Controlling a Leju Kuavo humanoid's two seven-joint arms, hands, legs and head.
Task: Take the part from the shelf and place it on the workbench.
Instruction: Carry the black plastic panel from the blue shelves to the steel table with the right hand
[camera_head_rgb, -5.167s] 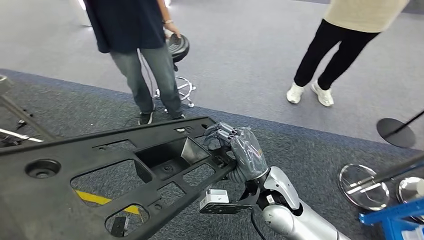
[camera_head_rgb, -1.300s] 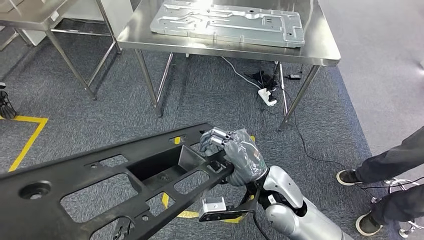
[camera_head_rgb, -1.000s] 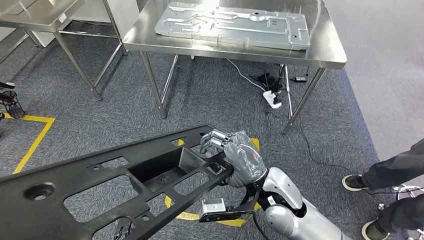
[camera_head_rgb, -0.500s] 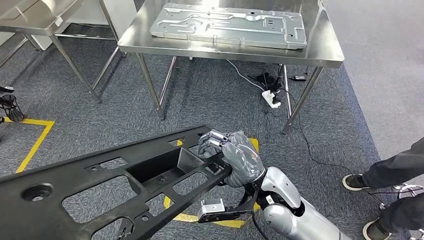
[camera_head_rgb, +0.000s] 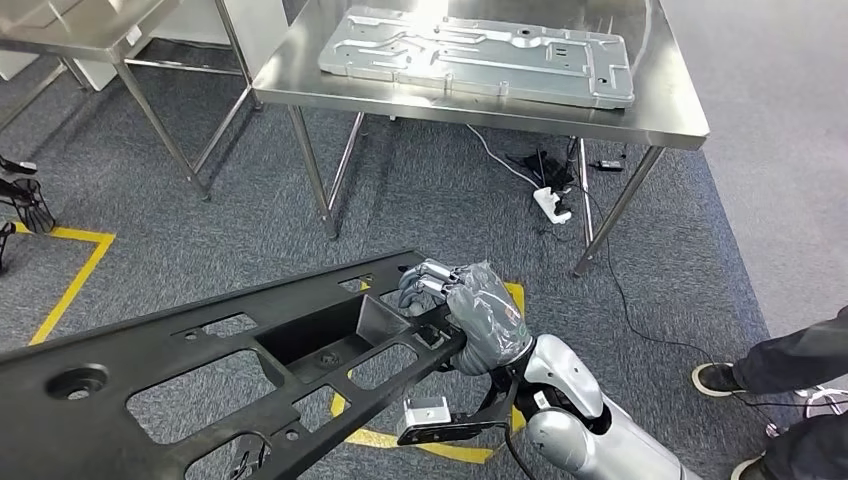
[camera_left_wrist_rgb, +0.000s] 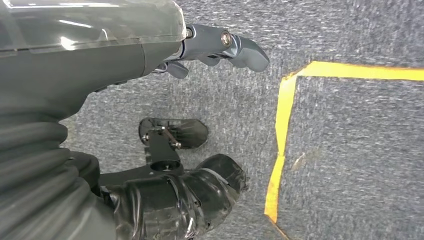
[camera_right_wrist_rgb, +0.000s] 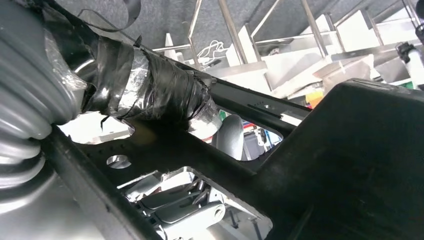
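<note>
The part (camera_head_rgb: 200, 350) is a long black plastic panel with several cut-outs, held roughly level across the lower left of the head view. My right hand (camera_head_rgb: 470, 315) grips its right end, fingers curled over the top edge. The right wrist view shows the taped thumb (camera_right_wrist_rgb: 150, 90) pressed against the black panel (camera_right_wrist_rgb: 350, 150). In the left wrist view my left hand (camera_left_wrist_rgb: 200, 115) hangs over the carpet, thumb and fingers apart, holding nothing. The steel workbench (camera_head_rgb: 660, 105) stands ahead, beyond the part, with a silver metal plate (camera_head_rgb: 480, 55) lying on it.
A second steel table (camera_head_rgb: 70, 30) stands at the upper left. A power strip and cables (camera_head_rgb: 550, 200) lie under the workbench. Yellow floor tape (camera_head_rgb: 70, 290) marks the carpet. A person's legs and shoes (camera_head_rgb: 790, 370) are at the right edge.
The view has swung from two standing people to the workbench, then shifted slightly over the last second. My right hand keeps the same grip on the part.
</note>
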